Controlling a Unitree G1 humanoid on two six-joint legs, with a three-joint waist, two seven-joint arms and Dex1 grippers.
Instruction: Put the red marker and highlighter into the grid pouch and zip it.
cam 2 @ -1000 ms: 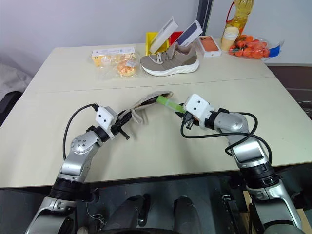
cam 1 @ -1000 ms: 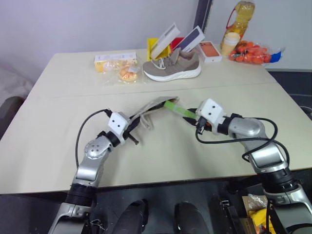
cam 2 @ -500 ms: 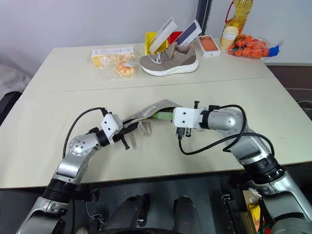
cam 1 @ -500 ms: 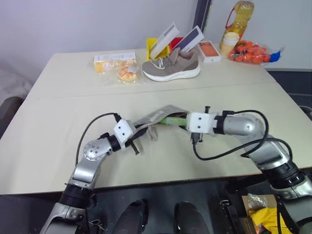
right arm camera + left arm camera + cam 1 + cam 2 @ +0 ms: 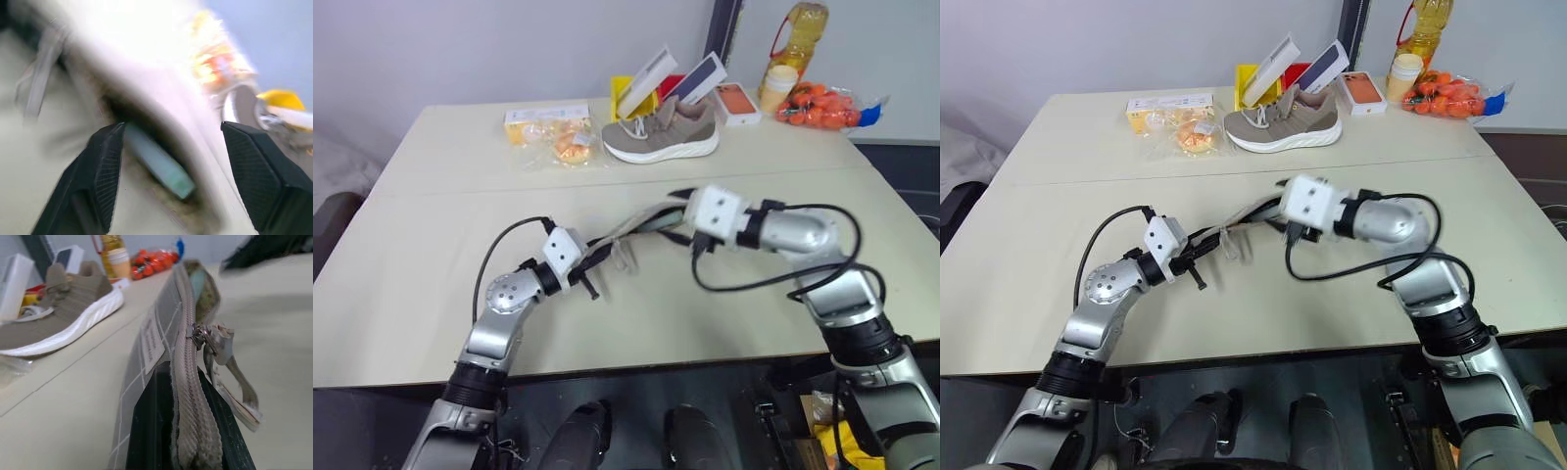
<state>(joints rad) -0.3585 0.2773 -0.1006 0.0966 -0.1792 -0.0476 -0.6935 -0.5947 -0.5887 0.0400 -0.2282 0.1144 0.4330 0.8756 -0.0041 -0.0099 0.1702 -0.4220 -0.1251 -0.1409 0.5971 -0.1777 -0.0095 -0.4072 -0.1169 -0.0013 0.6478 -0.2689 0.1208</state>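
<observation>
- The grid pouch [image 5: 161, 328] was held above the table [image 5: 431, 245] by the left gripper [image 5: 188, 431], whose two fingers were closed tightly on the zipper edge. It was lifted this way probably so that the mouth was kept open and steady.
- The zipper pull [image 5: 222, 345] was seen hanging beside the zipper, near the gripped end, so the pouch was judged to be not yet zipped.
- The right gripper [image 5: 171, 147] was seen at the open mouth with its fingers spread wide and nothing clamped between them.
- The highlighter [image 5: 156, 161] was seen lying inside the mouth of the pouch, apparently released there.
- The red marker could not be made out; whether it was already inside could not be told.
- A shoe [image 5: 658, 132] and some boxes [image 5: 685, 83] were left at the far side of the table, well apart.
</observation>
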